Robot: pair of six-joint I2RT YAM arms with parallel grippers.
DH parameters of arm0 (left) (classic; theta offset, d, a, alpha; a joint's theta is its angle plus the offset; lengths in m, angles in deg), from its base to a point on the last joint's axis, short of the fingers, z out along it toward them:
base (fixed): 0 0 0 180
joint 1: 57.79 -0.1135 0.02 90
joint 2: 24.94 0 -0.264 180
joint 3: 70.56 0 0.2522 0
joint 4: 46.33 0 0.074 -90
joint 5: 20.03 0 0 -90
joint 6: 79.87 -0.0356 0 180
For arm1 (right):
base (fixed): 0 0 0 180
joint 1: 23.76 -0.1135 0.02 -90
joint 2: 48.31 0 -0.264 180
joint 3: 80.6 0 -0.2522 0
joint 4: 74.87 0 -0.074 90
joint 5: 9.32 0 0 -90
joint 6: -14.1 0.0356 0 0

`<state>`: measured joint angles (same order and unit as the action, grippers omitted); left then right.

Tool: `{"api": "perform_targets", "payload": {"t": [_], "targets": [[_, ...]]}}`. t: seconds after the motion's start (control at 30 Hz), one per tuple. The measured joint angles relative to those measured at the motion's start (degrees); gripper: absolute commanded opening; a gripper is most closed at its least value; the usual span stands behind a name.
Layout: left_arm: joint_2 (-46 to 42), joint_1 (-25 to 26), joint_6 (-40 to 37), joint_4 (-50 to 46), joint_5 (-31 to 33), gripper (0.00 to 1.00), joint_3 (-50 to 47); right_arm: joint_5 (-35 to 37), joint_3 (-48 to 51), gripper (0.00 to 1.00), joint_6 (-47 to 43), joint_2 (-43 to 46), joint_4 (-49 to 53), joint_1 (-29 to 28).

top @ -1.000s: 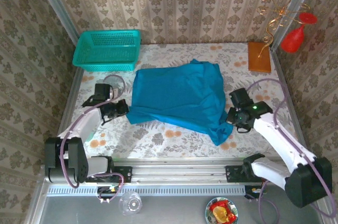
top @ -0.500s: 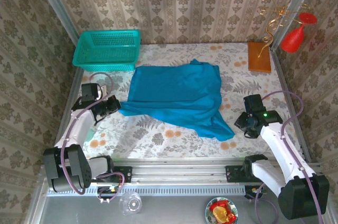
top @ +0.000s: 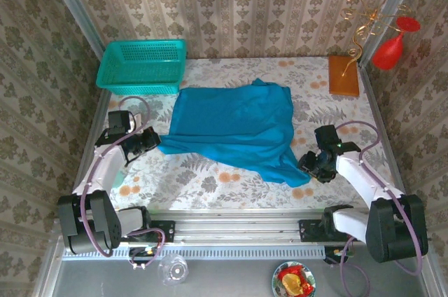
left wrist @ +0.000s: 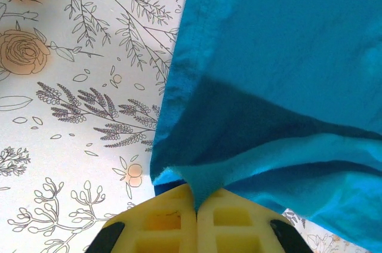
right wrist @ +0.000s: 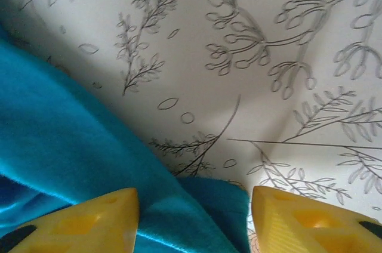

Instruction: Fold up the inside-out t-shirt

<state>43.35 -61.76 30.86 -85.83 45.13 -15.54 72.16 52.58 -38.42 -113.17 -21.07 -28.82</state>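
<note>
The teal-blue t-shirt (top: 234,129) lies spread on the flowered table, its near right corner trailing to a point (top: 297,174). My left gripper (top: 152,141) is shut on the shirt's left corner; in the left wrist view the cloth (left wrist: 268,86) is pinched between the yellow pads (left wrist: 167,217). At the shirt's near right corner my right gripper (top: 310,166) stands open. In the right wrist view its yellow fingers (right wrist: 89,220) straddle the cloth tip (right wrist: 203,205), which lies on the table between them.
A turquoise mesh basket (top: 143,66) stands at the back left. An orange-brown block (top: 343,75) and a red ornament on a wire stand (top: 388,45) are at the back right. Bare tablecloth (top: 203,181) lies in front of the shirt.
The left gripper pulled the shirt's left corner out to the left, then held still. The right arm swung away to the right, then came back to the near right corner.
</note>
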Motion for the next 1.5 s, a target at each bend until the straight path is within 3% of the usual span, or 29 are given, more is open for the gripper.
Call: {"api": "perform_targets", "payload": {"t": [0.3, 0.5, 0.8, 1.1, 1.37, 1.5], "targets": [[0.00, 0.00, 0.24, 0.00, -0.57, 0.00, -0.02, -7.56, 3.54, 0.54, 0.44, 7.32, -1.79, -5.01], [0.00, -0.26, 0.44, 0.00, -0.90, 0.00, -0.02, -8.61, 3.54, 0.59, 0.87, 8.87, -1.77, -10.27], [0.00, -0.26, 0.66, 0.00, -0.94, 0.00, -0.02, 2.19, 3.54, 0.61, 1.90, 7.58, -2.25, -11.02], [0.00, -0.26, 0.66, 0.00, -0.96, 0.00, -0.02, 2.51, 5.29, 0.68, 0.26, 2.49, -10.10, -11.02], [0.00, -0.26, 0.66, 0.02, -1.53, 0.00, -0.02, -0.63, 8.31, 0.63, 4.44, 7.54, -9.11, -11.32], [0.00, -0.26, 0.66, 0.11, -1.79, 0.00, -0.02, -2.27, 9.20, 0.54, 7.13, 14.88, -7.13, -11.65]]}}
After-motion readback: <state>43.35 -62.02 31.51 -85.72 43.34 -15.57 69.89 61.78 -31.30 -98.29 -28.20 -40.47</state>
